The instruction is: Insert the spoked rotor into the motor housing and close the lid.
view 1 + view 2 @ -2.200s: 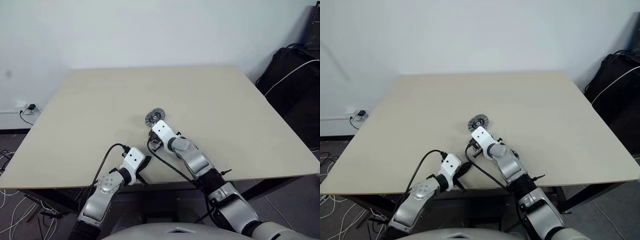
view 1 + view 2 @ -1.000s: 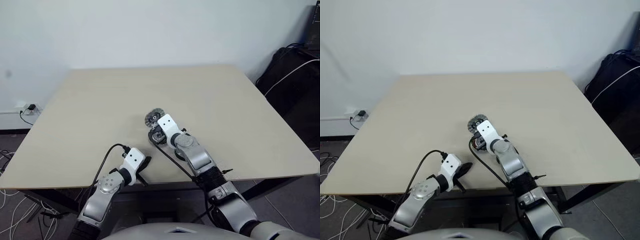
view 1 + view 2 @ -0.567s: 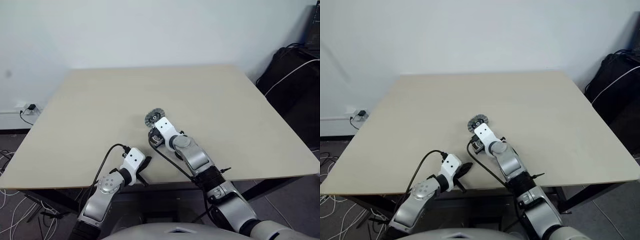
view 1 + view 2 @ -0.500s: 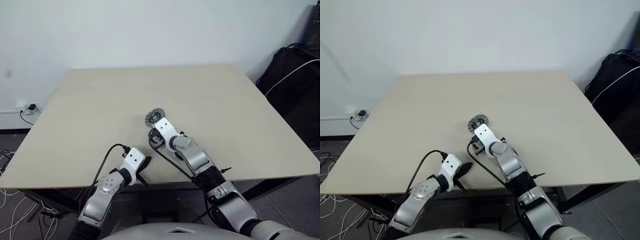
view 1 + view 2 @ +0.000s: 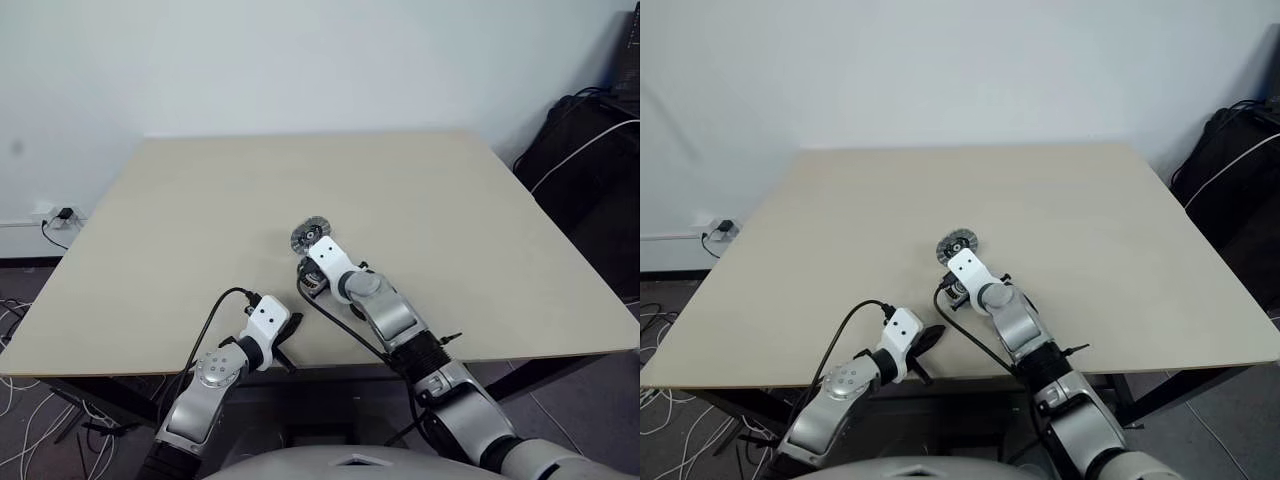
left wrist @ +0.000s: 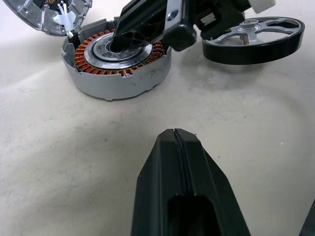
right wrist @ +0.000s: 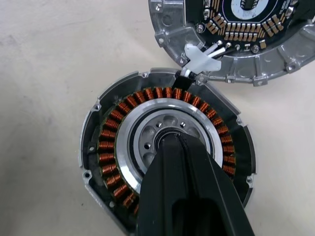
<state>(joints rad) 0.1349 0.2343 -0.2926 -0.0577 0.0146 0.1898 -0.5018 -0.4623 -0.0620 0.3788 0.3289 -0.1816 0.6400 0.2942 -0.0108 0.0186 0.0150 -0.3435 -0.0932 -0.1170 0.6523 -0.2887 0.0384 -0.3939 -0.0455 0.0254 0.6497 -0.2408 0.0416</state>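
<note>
The motor housing (image 7: 110, 132), a grey cup with a ring of copper windings, sits on the table near its front. My right gripper (image 7: 173, 140) is shut, its tip resting in the housing's silver centre hub. The lid (image 7: 275, 54) lies just beyond the housing, inner face with dark parts upward, joined to it by short white wires; from the head camera the lid (image 5: 310, 235) shows past my right wrist. The spoked rotor (image 6: 251, 42) lies flat beside the housing (image 6: 113, 83). My left gripper (image 6: 174, 133) is shut and empty, low over the table a short way in front of the housing.
The beige table (image 5: 200, 220) stretches wide to the left, right and far side. A black cable loops from my left wrist near the front edge. A dark bag (image 5: 590, 150) with a white cable stands off the table's right side.
My right wrist has turned slightly and shifted a little over the housing, tip staying at the hub. The left arm has kept still.
</note>
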